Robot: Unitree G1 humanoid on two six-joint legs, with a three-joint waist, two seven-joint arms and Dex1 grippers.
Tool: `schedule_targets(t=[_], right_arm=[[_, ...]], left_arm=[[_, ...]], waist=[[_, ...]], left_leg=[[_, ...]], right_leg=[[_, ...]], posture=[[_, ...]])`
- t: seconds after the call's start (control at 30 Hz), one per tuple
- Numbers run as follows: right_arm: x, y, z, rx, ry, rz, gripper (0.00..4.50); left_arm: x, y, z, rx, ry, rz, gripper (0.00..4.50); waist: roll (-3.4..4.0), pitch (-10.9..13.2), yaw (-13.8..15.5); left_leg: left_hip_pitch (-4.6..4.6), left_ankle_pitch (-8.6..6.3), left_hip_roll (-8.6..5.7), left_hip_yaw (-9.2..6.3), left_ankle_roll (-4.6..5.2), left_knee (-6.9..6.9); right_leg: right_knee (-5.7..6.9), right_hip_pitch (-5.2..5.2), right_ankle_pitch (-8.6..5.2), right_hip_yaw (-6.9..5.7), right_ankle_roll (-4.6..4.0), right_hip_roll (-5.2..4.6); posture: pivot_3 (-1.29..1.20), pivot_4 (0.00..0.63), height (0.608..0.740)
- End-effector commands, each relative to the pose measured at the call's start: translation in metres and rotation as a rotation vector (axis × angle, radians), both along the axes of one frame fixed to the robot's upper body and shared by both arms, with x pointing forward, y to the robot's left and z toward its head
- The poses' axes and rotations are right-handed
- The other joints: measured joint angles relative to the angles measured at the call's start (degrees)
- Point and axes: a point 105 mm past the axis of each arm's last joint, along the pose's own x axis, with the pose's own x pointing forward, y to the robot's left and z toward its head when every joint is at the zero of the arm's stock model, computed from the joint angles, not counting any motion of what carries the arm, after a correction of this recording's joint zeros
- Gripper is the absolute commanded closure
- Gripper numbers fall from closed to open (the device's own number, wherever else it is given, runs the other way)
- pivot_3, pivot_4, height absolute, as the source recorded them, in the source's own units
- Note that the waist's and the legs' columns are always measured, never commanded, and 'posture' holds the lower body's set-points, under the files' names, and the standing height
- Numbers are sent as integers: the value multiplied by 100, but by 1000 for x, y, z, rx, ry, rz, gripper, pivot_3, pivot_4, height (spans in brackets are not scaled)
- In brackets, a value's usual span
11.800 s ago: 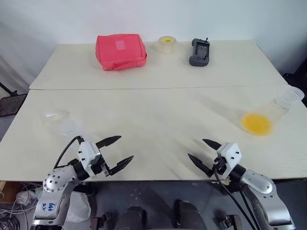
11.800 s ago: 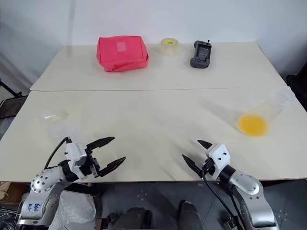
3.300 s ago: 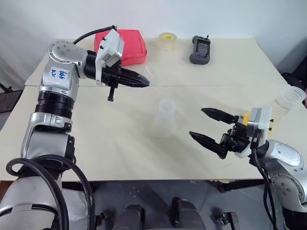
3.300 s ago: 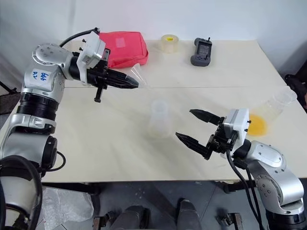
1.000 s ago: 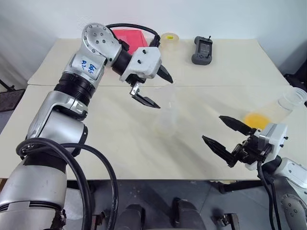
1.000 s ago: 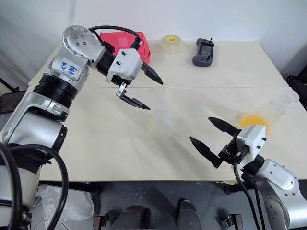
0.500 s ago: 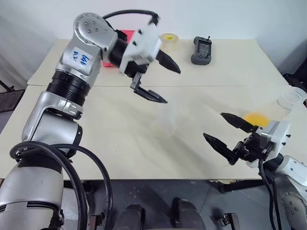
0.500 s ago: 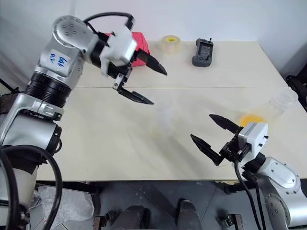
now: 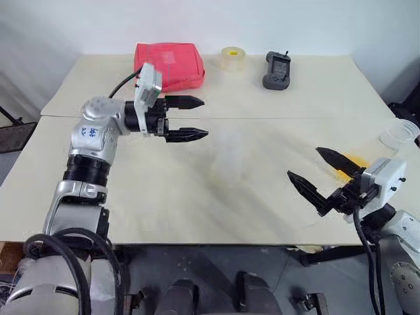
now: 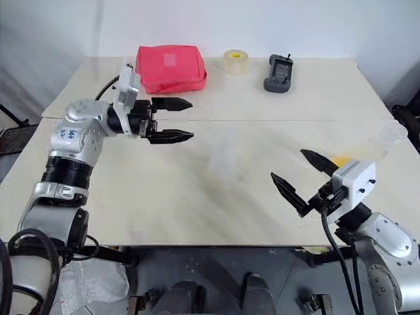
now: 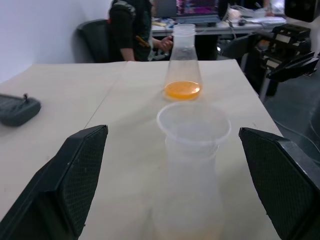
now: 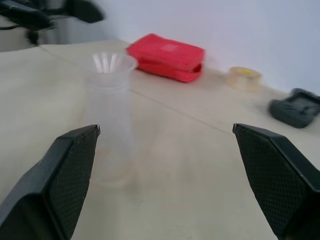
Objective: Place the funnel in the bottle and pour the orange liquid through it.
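- The bench point(image 9: 131, 197) is pale cream, made of two tops butted together, with a seam running across behind the middle; a plain white wall stands behind it.
- In the left wrist view, past the far end of the bench, a person in dark clothes point(image 11: 131, 27) sits at a desk with screens, beside dark office chairs.
- The bottle point(image 9: 228, 159) stands upright at the centre of the bench, its long axis vertical, mouth up.
- The funnel point(image 11: 193, 123) sits in the bottle's neck, wide round mouth upward, stem down inside; the two are clear and hard to tell apart.
- The orange liquid point(image 11: 182, 89) lies as a shallow layer in the bottom of a larger clear flask point(image 9: 387, 143), which stands upright at about 3 o'clock from the bottle, near the bench's right edge.
- The left gripper point(image 9: 191, 119) hangs above the bench at about 10 o'clock from the bottle, pointing level toward the right; its fingers point(image 9: 186, 135) are spread wide and empty, apart from the bottle.
- The right gripper point(image 9: 323, 174) is at about 4 o'clock from the bottle, pointing toward the left; its fingers point(image 9: 305, 189) are also spread wide, holding nothing.
- At the back of the bench: a red pouch point(image 9: 168, 64) at 11 o'clock, a tape roll point(image 9: 230, 58) with a yellow core at 12 o'clock, and a dark grey handheld controller point(image 9: 275, 69) at 1 o'clock.
- Blue handwritten marks show on the left arm's shell point(image 9: 88, 131); I cannot read them.
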Motion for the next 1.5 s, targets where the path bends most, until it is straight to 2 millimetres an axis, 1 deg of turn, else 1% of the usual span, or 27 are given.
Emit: schedule_targets(t=[0.03, 0.1, 0.17, 0.3, 0.4, 0.5, 0.63, 0.73, 0.87, 0.97, 1.07, 1.17, 1.3, 1.5], right_arm=[[-2, -9, 8, 52, -40, -198, 0], [-4, -13, 8, 74, -46, -269, 0], [-9, -15, 8, 84, -44, -330, 0], [-23, -23, 6, 91, -47, -462, 0], [-39, -32, 1, 102, -24, -571, 0], [-51, -42, -5, 116, 9, -657, 0], [-56, -61, -15, 120, 51, -770, 0], [-52, -78, -16, 107, 47, -820, 0], [-39, -105, -15, 110, 44, -871, 0], [-29, -118, -10, 105, 35, -882, 0], [-17, -130, -4, 111, 23, -880, 0], [-7, -136, 3, 114, 11, -855, 0], [5, -140, 10, 138, 14, -802, 0], [21, -146, 13, 170, 22, -760, 0]], left_arm=[[-1, 16, -25, -2, 31, 42, 42], [0, 20, -38, -6, 73, 57, 42], [-2, 20, -47, -22, 107, 41, 42], [-5, 20, -53, -88, 135, -7, 42], [-8, 19, -59, -119, 133, -33, 42], [-10, 18, -59, -162, 144, -53, 42], [-14, 17, -67, -139, 143, -64, 42], [-18, 15, -73, -120, 143, -66, 42], [-25, 11, -76, -125, 129, -77, 42], [-27, 10, -74, -147, 108, -68, 42], [-31, 10, -76, -141, 99, -63, 42], [-34, 15, -76, -137, 90, -50, 42], [-31, 24, -72, -140, 77, -6, 42], [-32, 23, -71, -148, 83, 4, 42]], waist=[[12, -8, -10], [14, -8, -16], [13, -8, -3], [14, -9, 2], [15, -9, -5], [14, -9, -19], [14, -9, 23], [14, -9, 33], [14, -9, -19], [15, -10, -25], [16, -10, -27], [17, -11, -35], [17, -11, -31], [17, -11, -20]], left_leg=[[5, 0, 0, 0, 0, -3], [7, -2, -1, 3, -3, -6], [4, -2, -1, 5, -3, -2], [0, -3, -7, 4, 0, 3], [4, -5, -10, 8, 3, 1], [6, -6, -12, 14, 4, 1], [8, -4, -9, 3, 1, -1], [11, -1, -8, -5, -4, -9], [11, -1, -4, 3, -1, -7], [17, -1, -3, 20, 6, -6], [21, -1, 1, 21, 6, -8], [23, -1, 1, 26, 6, -9], [23, 0, 4, 26, 4, -11], [20, 0, 1, 21, 5, -10]], right_leg=[[3, 0, 0, 3, 0, -3], [10, -5, 0, 7, 0, -2], [12, -8, 0, 7, 0, 1], [15, -7, 0, 9, 0, 0], [21, -8, 0, 11, 0, 2], [20, -7, 0, 14, 0, 5], [26, -6, -5, 9, -9, 14], [29, -6, -8, 5, -15, 15], [24, -4, -8, 17, -15, 8], [21, -3, -8, 38, -15, 6], [22, -2, -8, 40, -15, 9], [21, -3, -8, 46, -14, 8], [20, -3, -8, 45, -14, 9], [16, -2, -8, 48, -14, 6]], posture=[[0, 150, 740], [0, 150, 740], [0, 150, 740], [0, 150, 740], [0, 150, 740], [0, 150, 740], [0, 150, 740], [0, 150, 740], [0, 150, 740], [0, 150, 740], [0, 150, 740], [0, 150, 740], [0, 150, 740], [0, 150, 740]])
